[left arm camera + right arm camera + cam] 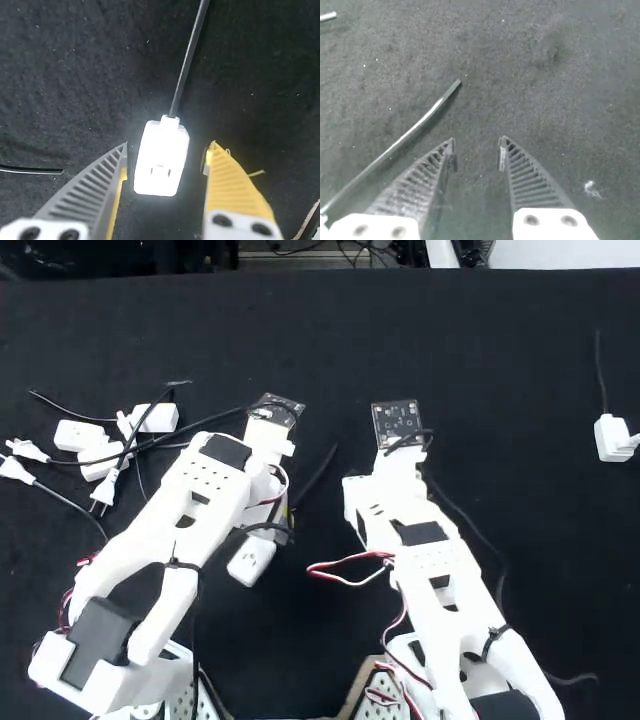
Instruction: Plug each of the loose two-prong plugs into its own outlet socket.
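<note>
Left gripper [168, 145] open: we see a white socket [161, 159] lying on the black worktop [75, 60] between its jaws, touching neither, with its cord [187, 55] leading away. Right gripper [477, 139] open above the worktop, near a loose cable [405, 137].

Our white arms [190, 520] wear black panels [225, 451] and red-white wires [345, 570]; our left pincer [168, 146] has ribbed grey and yellow fingers [230, 180].

The black table cover [60, 60] is matt, fuzzy cloth flecked with pale lint. The white rectangular plastic outlet socket [161, 157] looks smooth, perhaps glossy, though glare washes it out. Its thin black cable [187, 60] has a smooth, faintly shiny sheath. The grey and yellow fingers [227, 175] of the left gripper [168, 147] are ribbed matt plastic.
</note>
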You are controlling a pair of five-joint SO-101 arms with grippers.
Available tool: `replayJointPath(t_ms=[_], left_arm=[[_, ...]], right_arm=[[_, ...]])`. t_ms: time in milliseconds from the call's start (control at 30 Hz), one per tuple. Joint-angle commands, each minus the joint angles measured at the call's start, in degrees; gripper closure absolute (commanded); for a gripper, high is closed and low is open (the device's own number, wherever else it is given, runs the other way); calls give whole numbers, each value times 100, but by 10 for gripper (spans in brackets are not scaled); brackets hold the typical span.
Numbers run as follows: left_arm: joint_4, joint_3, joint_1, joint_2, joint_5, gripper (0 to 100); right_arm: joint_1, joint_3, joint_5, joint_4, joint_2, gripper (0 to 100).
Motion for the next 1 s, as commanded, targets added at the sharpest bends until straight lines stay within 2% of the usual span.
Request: replayJointPath(t_ms=[0, 233, 400, 600, 767, 967], left_arm=[[35, -268, -163, -185, -18, 752], [35, -57, -1279, -176, -993, 752], [-220, 664, -1305, -176, -1758, 753], [-1073, 1305, -1165, -176, -1829, 772], [-1143, 1446, -1095, -176, -1837, 775], [-1143, 1411, -1640, -229, -1846, 776]], right_arm=[[-97, 22, 70, 18, -180, 864], [-97, 13, 70, 18, -180, 864], [-97, 13, 70, 18, -180, 864], [-97, 22, 70, 18, -180, 864], [-97, 22, 70, 18, -180, 864], [-97, 22, 70, 18, -180, 864]])
